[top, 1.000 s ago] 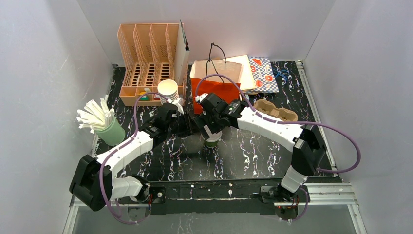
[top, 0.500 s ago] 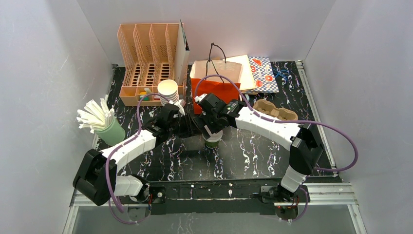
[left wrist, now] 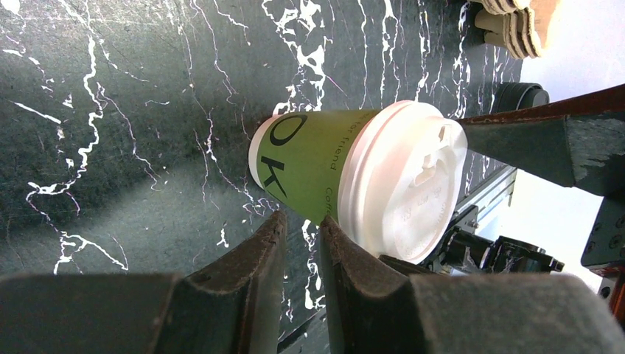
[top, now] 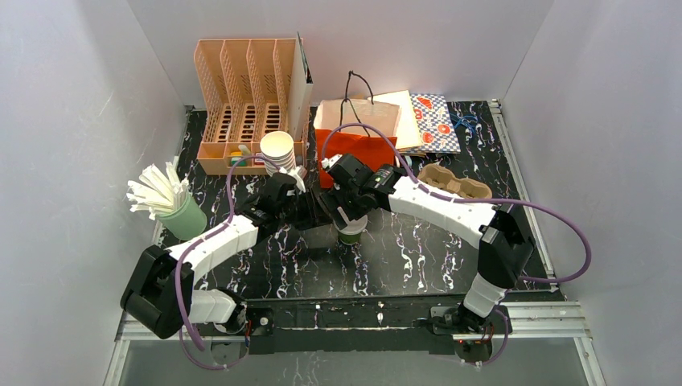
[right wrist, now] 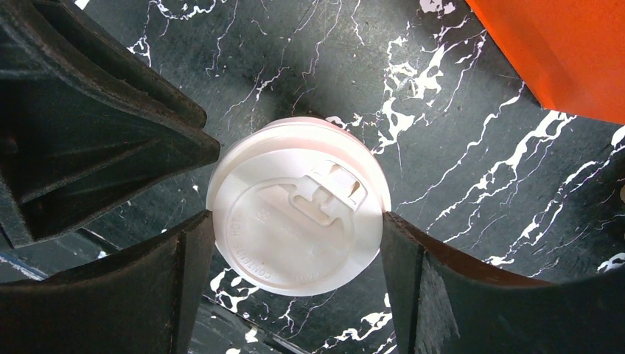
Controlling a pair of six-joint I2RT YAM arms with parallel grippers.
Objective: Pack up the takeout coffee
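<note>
near, mid-table: left gripper [left wrist: 302,225], jaws narrowed to an empty slit, tips just beside the wall of the green cup [left wrist: 317,177]. same spot: the cup, upright on the black marbled table [top: 418,249], white lid [right wrist: 298,206] on; right gripper [right wrist: 296,221] above it, jaws wide, a pad against each side of the lid's rim. beyond: orange bag [top: 358,145] just behind the cup, cardboard cup carrier [top: 454,183] to the right, stack of white cups [top: 277,149] by the peach organiser [top: 249,88].

lidded green cup [left wrist: 309,162]: one
black lid [left wrist: 520,96]: one
stack of white cups [top: 277,149]: one
peach organizer [top: 245,88]: one
mint holder of white sticks [top: 183,217]: one
orange bag [top: 362,149]: one
patterned flat bag [top: 434,121]: one
</note>
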